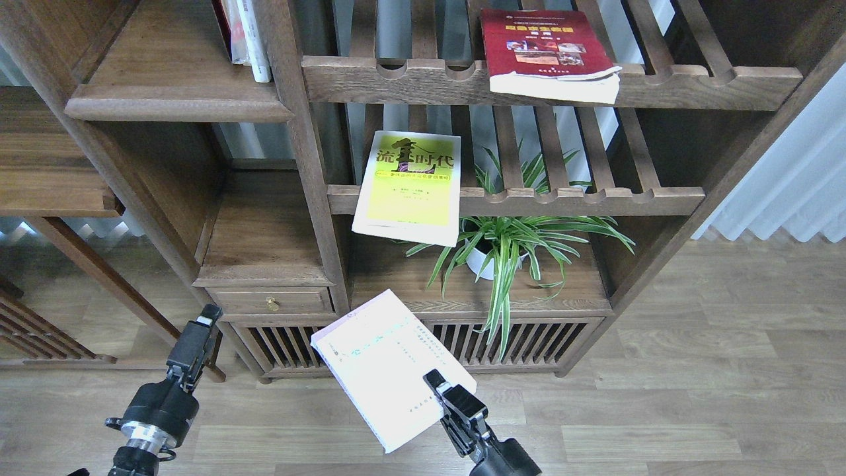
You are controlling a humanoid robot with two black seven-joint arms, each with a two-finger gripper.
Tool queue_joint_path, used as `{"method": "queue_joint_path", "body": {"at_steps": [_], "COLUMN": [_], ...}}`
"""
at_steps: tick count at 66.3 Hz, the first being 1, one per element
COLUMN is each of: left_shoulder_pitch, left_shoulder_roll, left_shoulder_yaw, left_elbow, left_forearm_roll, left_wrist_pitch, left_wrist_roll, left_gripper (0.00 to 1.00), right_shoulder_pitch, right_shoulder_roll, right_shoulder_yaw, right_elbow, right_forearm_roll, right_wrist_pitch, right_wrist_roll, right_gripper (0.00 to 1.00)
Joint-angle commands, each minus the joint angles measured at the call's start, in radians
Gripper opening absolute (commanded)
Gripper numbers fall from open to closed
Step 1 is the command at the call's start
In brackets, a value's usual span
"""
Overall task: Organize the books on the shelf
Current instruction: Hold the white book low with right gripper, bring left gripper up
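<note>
My right gripper (437, 385) is shut on the pale lavender-white book (386, 363) and holds it tilted in the air in front of the low cabinet. The yellow-green book (408, 186) lies on the middle slatted rack and overhangs its front rail. The dark red book (543, 49) lies on the upper slatted rack, also overhanging. The solid dark-brown shelf (173, 73) is at the upper left. My left gripper (203, 322) is low at the left, empty; its fingers cannot be told apart.
Several upright books (243, 33) stand at the shelf's right end against the post. A potted spider plant (509, 248) stands under the middle rack. A small drawer with a brass knob (271, 303) is below the left lower shelf. Curtains hang at the right.
</note>
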Motion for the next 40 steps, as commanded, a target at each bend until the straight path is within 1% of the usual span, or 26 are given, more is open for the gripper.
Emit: {"method": "queue_joint_path", "body": {"at_steps": [1, 2, 3, 7, 15, 30, 34, 35, 40], "left_shoulder_pitch": [0.048, 0.051, 0.057, 0.075, 0.114, 0.155, 0.169, 0.177, 0.192], "left_shoulder_roll": [-0.024, -0.027, -0.036, -0.053, -0.11, -0.176, -0.209, -0.244, -0.274], "left_shoulder_yaw": [-0.062, -0.065, -0.072, -0.086, -0.12, -0.192, -0.218, -0.247, -0.267], "left_elbow": [-0.05, -0.055, -0.067, -0.093, -0.13, -0.152, -0.153, -0.152, -0.152], "left_forearm_roll": [0.003, 0.003, 0.003, 0.001, -0.002, -0.012, -0.031, -0.038, -0.043], "left_wrist_pitch": [0.0, 0.0, 0.0, 0.0, 0.0, 0.0, 0.0, 0.0, 0.0], "left_wrist_roll": [0.0, 0.0, 0.011, 0.028, 0.033, 0.035, 0.035, 0.038, 0.041], "left_gripper": [1.0, 1.0, 1.0, 1.0, 1.0, 1.0, 1.0, 1.0, 1.0], "right_shoulder_pitch": [0.005, 0.005, 0.005, 0.007, 0.011, 0.014, 0.017, 0.022, 0.023], "right_shoulder_roll": [0.003, 0.003, 0.003, 0.009, 0.014, 0.014, 0.014, 0.014, 0.014], "right_shoulder_yaw": [0.003, 0.001, 0.003, 0.003, 0.003, 0.021, 0.023, 0.023, 0.023], "right_elbow": [-0.003, -0.004, -0.004, -0.009, -0.014, -0.014, -0.014, -0.014, -0.014], "right_forearm_roll": [0.001, 0.001, 0.001, 0.001, 0.003, 0.004, 0.004, 0.004, 0.006], "right_wrist_pitch": [0.0, 0.0, 0.0, 0.0, 0.0, 0.0, 0.0, 0.0, 0.0], "right_wrist_roll": [0.001, 0.001, 0.001, 0.001, 0.001, 0.001, 0.003, 0.003, 0.003], "right_gripper": [0.04, 0.04, 0.04, 0.04, 0.04, 0.04, 0.04, 0.04, 0.04]}}
